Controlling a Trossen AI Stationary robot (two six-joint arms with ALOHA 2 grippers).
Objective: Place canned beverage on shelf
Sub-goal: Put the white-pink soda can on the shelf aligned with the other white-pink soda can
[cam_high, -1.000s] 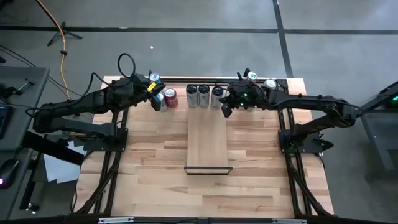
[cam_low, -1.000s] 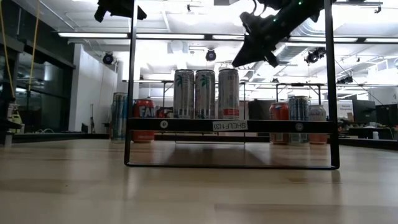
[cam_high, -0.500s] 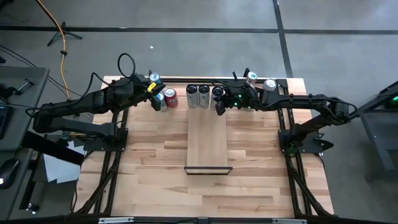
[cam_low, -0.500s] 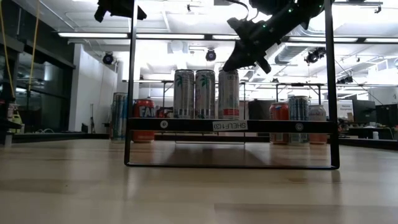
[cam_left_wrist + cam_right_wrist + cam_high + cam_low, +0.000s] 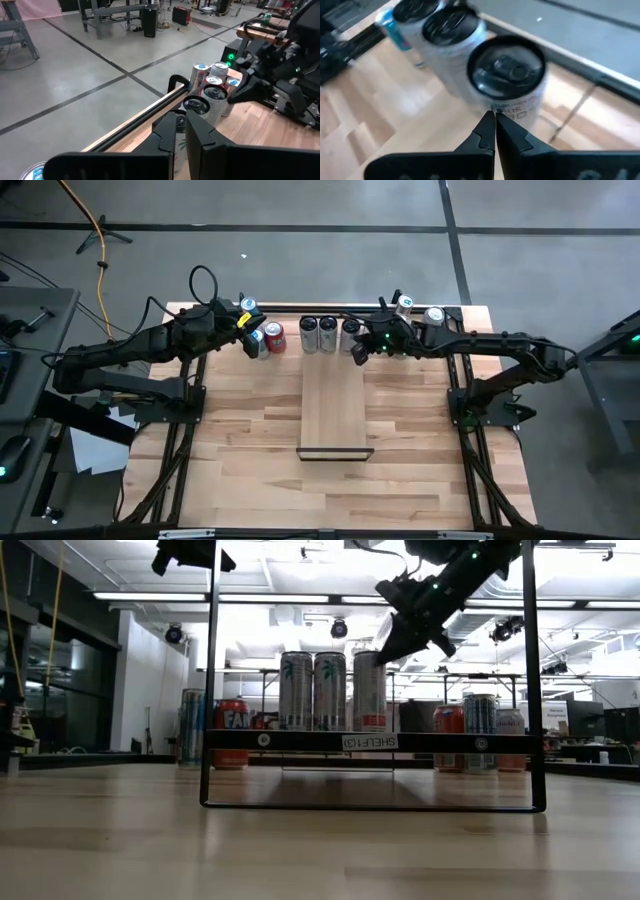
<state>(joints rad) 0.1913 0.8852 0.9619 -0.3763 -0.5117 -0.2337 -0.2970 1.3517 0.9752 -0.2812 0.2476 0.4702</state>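
Note:
The shelf (image 5: 333,405) is a pale plank on a thin dark frame; in the low view (image 5: 300,741) it stands raised above the tabletop. Three silver cans (image 5: 328,335) stand upright in a row at its far end (image 5: 315,690). My right gripper (image 5: 358,352) is shut and hangs just above the near right rim of the rightmost can (image 5: 509,70), slanting down at it (image 5: 390,648). My left gripper (image 5: 249,335) is shut and empty. It is held high (image 5: 190,555) over loose cans at the table's far left. My right gripper's shut fingertips (image 5: 495,131) are close to the near side of the rightmost can's top rim (image 5: 495,107), coming from above and from the near right. I cannot tell whether they touch it. The can stands upright on the shelf.
A red can (image 5: 274,337) and silver cans (image 5: 258,340) stand on the table left of the shelf. More cans (image 5: 433,315) stand at the far right (image 5: 480,730). The shelf's near part (image 5: 333,430) is bare plank. The shelf's dark uprights (image 5: 212,670) rise at its ends.
My right gripper has swung toward the table's left over the rightmost can, then come a little way back to the right, and has sunk slightly toward the can's top. The three cans on the shelf have stayed where they were.

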